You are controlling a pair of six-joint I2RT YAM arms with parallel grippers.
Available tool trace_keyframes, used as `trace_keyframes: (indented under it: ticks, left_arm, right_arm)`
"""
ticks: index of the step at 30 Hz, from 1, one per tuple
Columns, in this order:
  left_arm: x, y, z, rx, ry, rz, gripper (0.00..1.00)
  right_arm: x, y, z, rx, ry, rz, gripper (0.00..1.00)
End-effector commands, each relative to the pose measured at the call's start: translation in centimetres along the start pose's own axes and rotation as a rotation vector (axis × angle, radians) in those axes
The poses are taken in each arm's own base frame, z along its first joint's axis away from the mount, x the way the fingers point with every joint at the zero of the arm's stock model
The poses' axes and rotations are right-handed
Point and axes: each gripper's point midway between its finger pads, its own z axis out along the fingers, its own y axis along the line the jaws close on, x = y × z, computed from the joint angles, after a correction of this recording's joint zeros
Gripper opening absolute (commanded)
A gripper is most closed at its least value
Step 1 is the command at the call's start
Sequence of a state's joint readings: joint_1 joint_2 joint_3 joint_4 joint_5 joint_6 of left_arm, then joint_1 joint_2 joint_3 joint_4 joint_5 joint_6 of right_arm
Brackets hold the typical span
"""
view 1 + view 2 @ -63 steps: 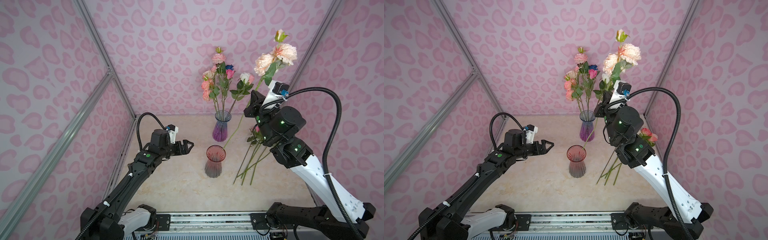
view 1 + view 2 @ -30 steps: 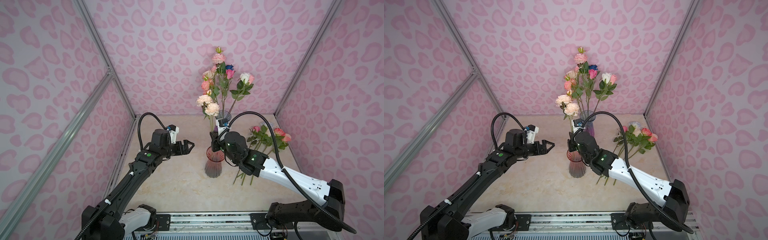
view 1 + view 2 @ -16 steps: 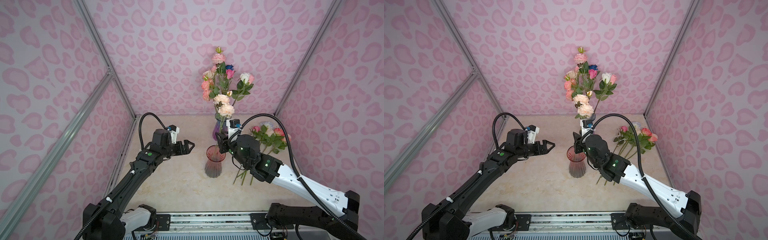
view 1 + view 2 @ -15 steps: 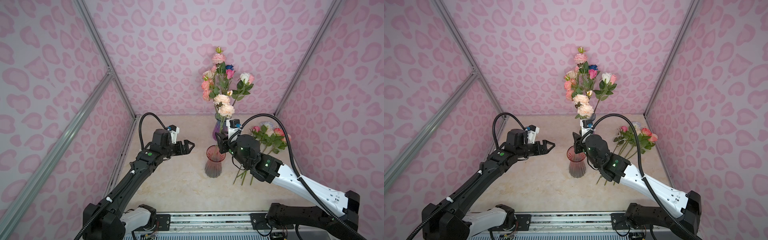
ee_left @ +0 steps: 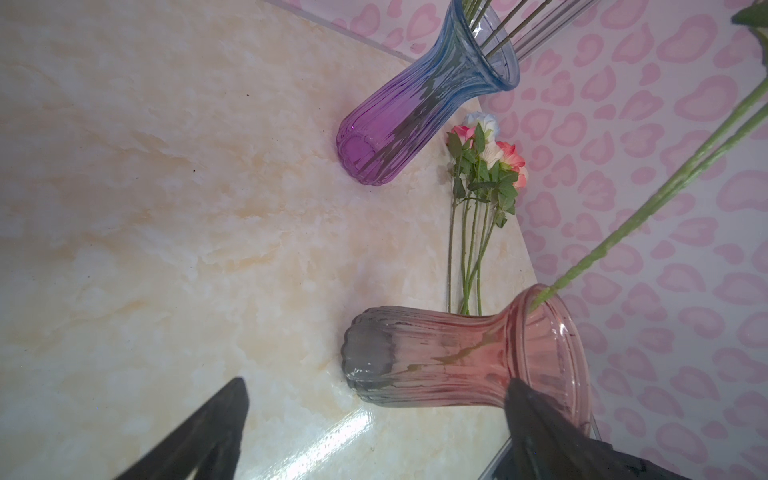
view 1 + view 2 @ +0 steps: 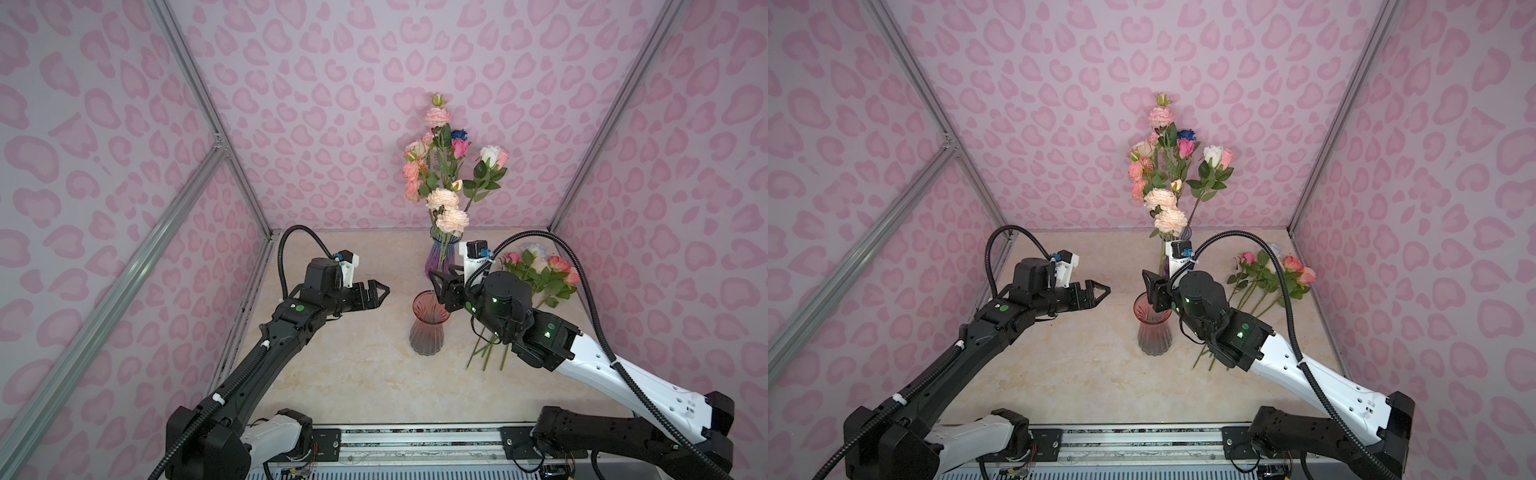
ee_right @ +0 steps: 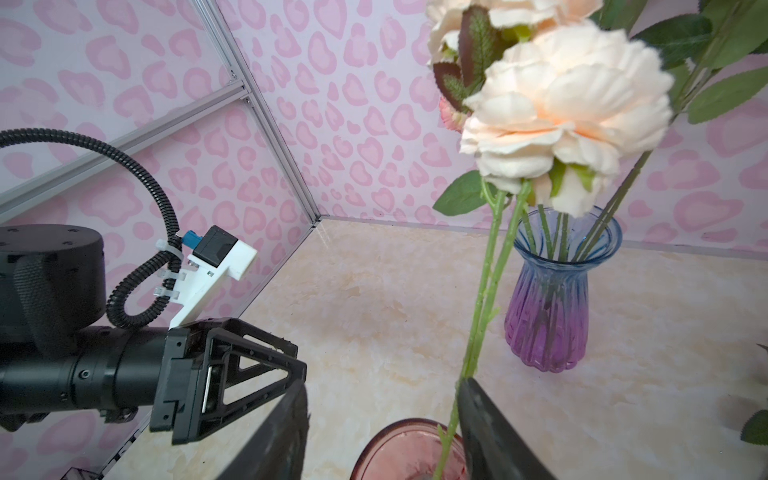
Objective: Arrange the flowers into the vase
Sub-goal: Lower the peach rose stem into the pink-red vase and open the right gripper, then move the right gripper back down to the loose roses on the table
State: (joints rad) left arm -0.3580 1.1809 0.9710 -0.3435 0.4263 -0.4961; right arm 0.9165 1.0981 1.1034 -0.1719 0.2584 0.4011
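1. Done: the purple vase [image 6: 437,262], at the back of the table [image 6: 353,374], holds an upright bunch [image 6: 444,162] of pink, peach, magenta and white heads and 1 blue head.
2. Done, or nearly: the peach stem [image 6: 451,220], with 2 heads, has its lower end inside the red vase [image 6: 430,322], which stands in front of the purple vase. In the right wrist view it rises from the mouth a little tilted, with its heads close to the bunch.
3. The right gripper [image 6: 442,286] sits just above the red vase's rim with its jaws parted. The peach stem lies against the inner edge of 1 finger [image 7: 490,428] and well apart from the other, so it looks released, not pinched.
4. The left gripper [image 6: 380,291] hangs above the table near the red vase, its jaws spread wide and empty.
5. Left to do: the loose flowers [image 6: 540,268] lie flat on the table to the right of both vases, heads toward the back wall. I count about 5 heads in pink, cream and white, but they overlap, so the number is unsure.
6. Judgement: the task is well past halfway. What remains is to draw the right gripper clear without tipping the peach stem, then lift the loose flowers 1 at a time into a vase. That is probably the red vase, which has room.
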Motion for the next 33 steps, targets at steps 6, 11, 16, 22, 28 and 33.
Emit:
trace_keyframes:
  ticks: [6,11,16,22,28,33]
  left_arm:
    - [-0.8,-0.5,-0.5,0.011,-0.036,0.026,0.97]
    - [-1.1,-0.5,-1.1,-0.004,-0.061,0.035,0.97]
    - [-1.1,-0.5,-1.1,-0.005,-0.060,0.035,0.97]
    - [-1.0,-0.4,-1.1,-0.008,-0.058,0.033,0.97]
    - [-1.0,-0.5,-1.3,-0.004,-0.060,0.034,0.98]
    - [-1.2,-0.7,-1.7,-0.007,-0.075,0.042,0.97]
  right_arm:
    - [0.7,-5.0,-4.0,0.165,0.009,-0.002,0.53]
    - [1.5,-14.9,-6.7,0.519,-0.005,0.072,0.33]
    - [6.5,-24.7,-5.4,0.681,0.130,0.325,0.25]
    - [12.8,-30.5,0.3,0.736,0.422,0.433,0.35]
    - [16.3,-34.6,5.4,0.793,0.605,0.451,0.33]
    - [18.7,-35.7,6.6,0.834,0.685,0.447,0.34]
